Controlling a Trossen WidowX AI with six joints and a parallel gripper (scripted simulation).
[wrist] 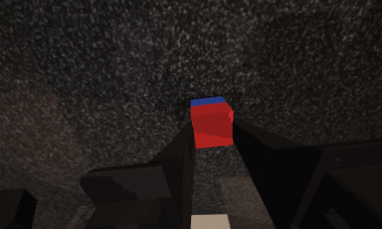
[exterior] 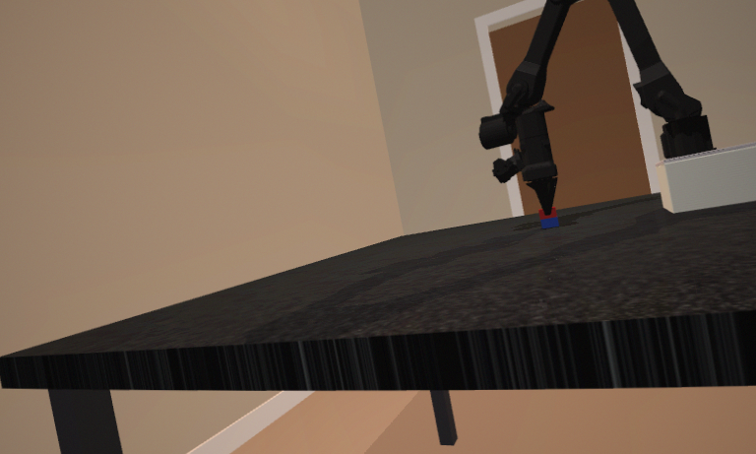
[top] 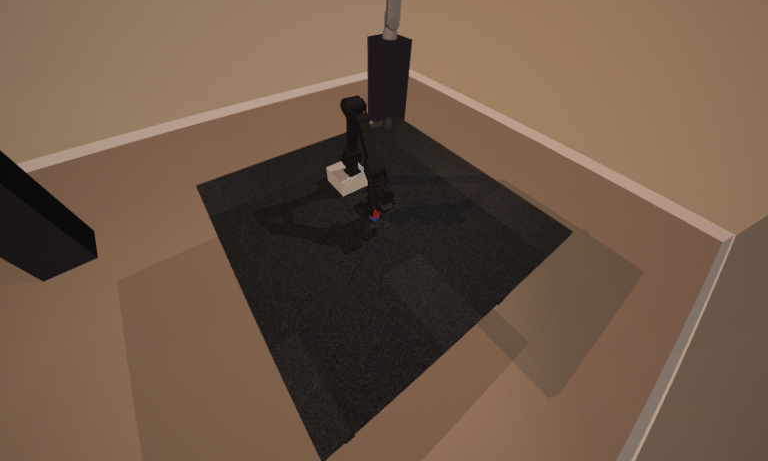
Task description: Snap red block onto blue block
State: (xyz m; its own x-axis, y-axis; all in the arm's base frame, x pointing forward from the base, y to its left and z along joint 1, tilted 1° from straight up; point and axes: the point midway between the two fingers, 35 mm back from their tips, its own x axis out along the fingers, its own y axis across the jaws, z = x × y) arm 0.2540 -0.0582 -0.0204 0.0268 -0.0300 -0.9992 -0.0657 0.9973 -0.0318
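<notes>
because the red block [top: 376, 213] [exterior: 543, 214] [wrist: 212, 123] has to be steered and pushed from above, it is gripped between the two fingertips of the gripper [top: 373, 211] [exterior: 548, 212] [wrist: 210, 122], one on each side, with its top left in view between them. by this grip from the sides, the underside is kept free for the joint. directly beneath, the blue block [top: 374, 219] [exterior: 549, 223] [wrist: 207, 101] is seen on the tabletop [top: 430, 297] [exterior: 390, 292] [wrist: 124, 50], and from the exterior no gap can be made out between the two; whether they have clicked together cannot be told. the blue block is presumably left flat there so that the push can be taken by the table. above the fingers, the wrist is pointed nearly straight down, likely so that the force is sent squarely through both blocks. the pair is placed well in from all the edges, nearer the far corner by the dark pillar than the near corner in the top view, beside the pale box [top: 353, 185] [exterior: 713, 178] [wrist: 210, 222] by which the arm's base is accompanied. a firm downward press seems to be called for before the grip is loosened; if it were loosened early, the red block might be left unseated.
</notes>
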